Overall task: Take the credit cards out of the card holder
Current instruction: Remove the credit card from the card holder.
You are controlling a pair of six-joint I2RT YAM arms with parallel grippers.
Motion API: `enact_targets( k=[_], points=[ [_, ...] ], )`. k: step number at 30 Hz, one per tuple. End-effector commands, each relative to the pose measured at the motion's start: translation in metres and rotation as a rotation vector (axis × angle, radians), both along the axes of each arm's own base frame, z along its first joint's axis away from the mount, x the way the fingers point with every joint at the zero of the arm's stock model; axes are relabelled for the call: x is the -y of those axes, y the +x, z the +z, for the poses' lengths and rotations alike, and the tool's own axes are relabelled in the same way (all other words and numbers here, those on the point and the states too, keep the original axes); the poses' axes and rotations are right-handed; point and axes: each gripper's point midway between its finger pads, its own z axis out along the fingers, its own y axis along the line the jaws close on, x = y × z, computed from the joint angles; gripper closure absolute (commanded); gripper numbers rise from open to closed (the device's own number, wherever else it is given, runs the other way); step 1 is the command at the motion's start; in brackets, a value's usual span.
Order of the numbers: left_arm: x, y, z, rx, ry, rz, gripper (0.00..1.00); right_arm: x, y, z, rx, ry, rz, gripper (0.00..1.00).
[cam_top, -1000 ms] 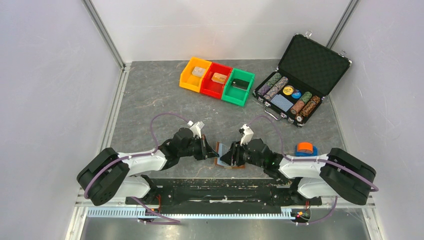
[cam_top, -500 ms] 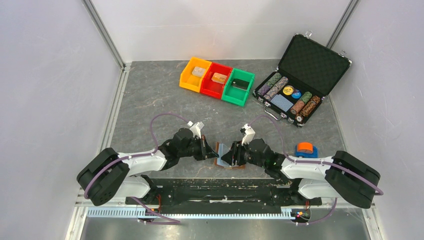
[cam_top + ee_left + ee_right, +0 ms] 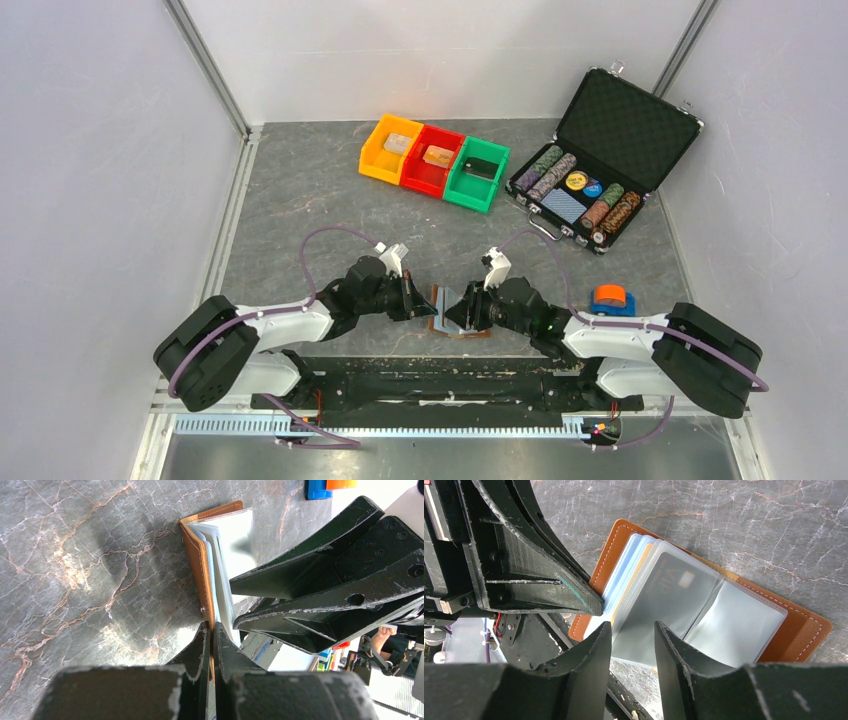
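credit cards (image 3: 674, 585) sit sleeved inside the open card holder (image 3: 804, 630) at 6 o'clock on the table (image 3: 320, 200), left gripper (image 3: 211, 630) pinching its 9 o'clock cover, right gripper (image 3: 631, 627) slightly spread over a clear sleeve (image 3: 734, 615).

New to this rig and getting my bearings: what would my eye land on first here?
The open brown card holder lies at the near edge of the table, clear sleeves fanned out, between both grippers. The left gripper pinches its cover, and the right gripper sits open at a sleeve holding a dark card. Behind, the open chip case at far right and three bright bins stand out.
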Motion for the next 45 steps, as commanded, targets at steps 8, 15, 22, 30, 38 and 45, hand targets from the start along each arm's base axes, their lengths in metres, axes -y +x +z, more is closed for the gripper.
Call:
enact_targets(
  k=[8, 15, 22, 30, 38, 45],
  points=[
    [0.005, 0.003, 0.015, 0.025, -0.053, 0.013, 0.98, 0.0, 0.01, 0.013, 0.051, 0.01, -0.031, 0.56],
    [0.004, 0.003, 0.014, 0.023, -0.05, 0.015, 0.98, -0.001, 0.011, 0.02, 0.065, 0.03, -0.029, 0.66],
    [0.004, 0.003, 0.013, 0.024, -0.049, 0.015, 0.98, -0.001, 0.011, 0.022, 0.072, 0.034, -0.032, 0.7],
    [0.005, 0.003, 0.015, 0.024, -0.052, 0.014, 0.98, -0.004, 0.011, 0.024, 0.067, 0.039, -0.026, 0.58],
    [0.005, 0.003, 0.015, 0.023, -0.052, 0.014, 0.98, -0.013, 0.008, 0.025, 0.05, 0.05, 0.002, 0.5],
    [0.005, 0.003, 0.016, 0.026, -0.055, 0.015, 0.98, -0.019, 0.005, 0.02, 0.034, 0.041, 0.015, 0.5]
  ],
)
